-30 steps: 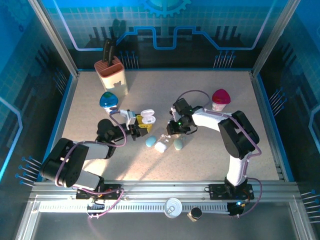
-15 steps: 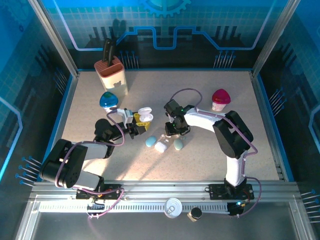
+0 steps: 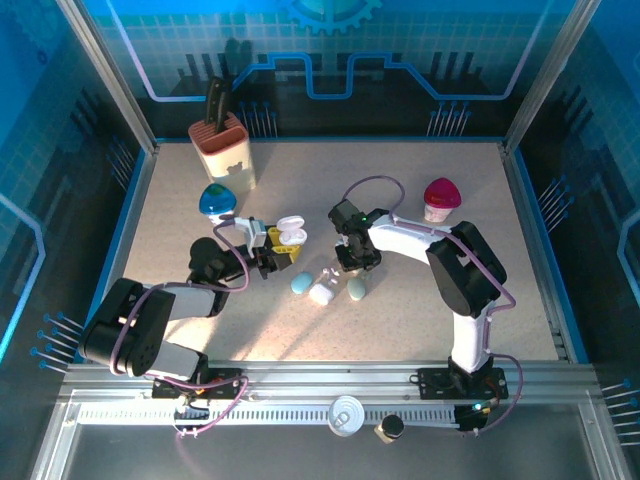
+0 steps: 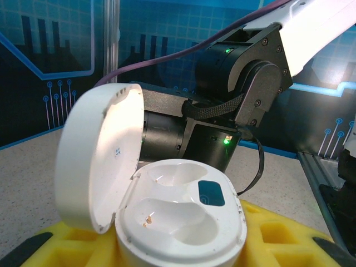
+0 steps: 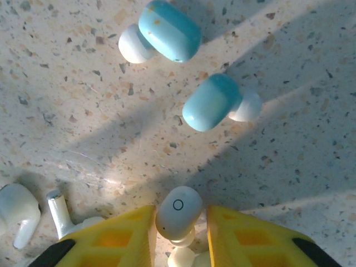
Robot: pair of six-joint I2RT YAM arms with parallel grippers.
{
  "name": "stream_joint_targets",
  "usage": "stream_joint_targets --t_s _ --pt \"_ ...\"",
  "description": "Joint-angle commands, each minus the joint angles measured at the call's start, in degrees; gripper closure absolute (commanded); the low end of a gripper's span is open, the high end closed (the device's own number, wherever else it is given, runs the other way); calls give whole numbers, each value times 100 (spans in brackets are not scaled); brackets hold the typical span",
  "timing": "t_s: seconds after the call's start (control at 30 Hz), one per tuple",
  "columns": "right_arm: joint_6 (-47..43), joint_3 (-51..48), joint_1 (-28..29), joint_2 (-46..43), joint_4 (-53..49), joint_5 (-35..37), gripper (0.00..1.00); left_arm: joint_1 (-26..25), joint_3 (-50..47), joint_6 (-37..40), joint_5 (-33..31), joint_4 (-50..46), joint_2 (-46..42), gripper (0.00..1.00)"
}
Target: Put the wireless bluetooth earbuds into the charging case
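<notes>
1. The charging case (image 4: 178, 219) is gripped between the yellow fingers of the left gripper (image 4: 167, 247). Its lid (image 4: 97, 161) is swung back and both wells are seen empty.
2. On the right arm's side of the charging case, a white earbud (image 5: 178, 207) lies on the table (image 5: 83, 122), bracketed by the fingers of the right gripper (image 5: 179, 222). These fingers are set narrow about it; whether they actually press it cannot be told.
3. Stemmed earbuds (image 5: 57, 210) and two pale-blue pieces (image 5: 214, 103) are noted loose on that same side of the charging case.
4. The earbud is judged very light, rigid and glossy, so it is likely to slip or squirt out under a skewed pinch.
5. A hold is best taken squarely across the rounded body with little force, the ear tip left free to be lowered into a well.
6. The charging case is judged light and smooth too, and its open lid is to be kept clear of knocks.
</notes>
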Motion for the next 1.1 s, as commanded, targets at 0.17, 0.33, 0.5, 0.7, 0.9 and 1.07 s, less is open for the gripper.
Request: stream_joint_targets --t_s 0.17,0.33,0.5,0.7,0.9,1.07 --pt "-98 239 50 19 -239 245 72 44 43 -64 196 195 -72 62" --pt "-136 403 47 86 -274 304 67 44 29 -51 196 200 -53 62" --pt "-182 639 50 320 -365 276 67 48 28 -44 214 200 -35 62" --pt "-123 743 111 417 -471 198 65 44 -31 -21 196 188 -54 62" --pt "-98 719 134 534 -457 206 71 44 -3 -2 221 193 -1 62" --pt "-104 744 144 493 -442 232 78 44 3 15 231 189 24 62"
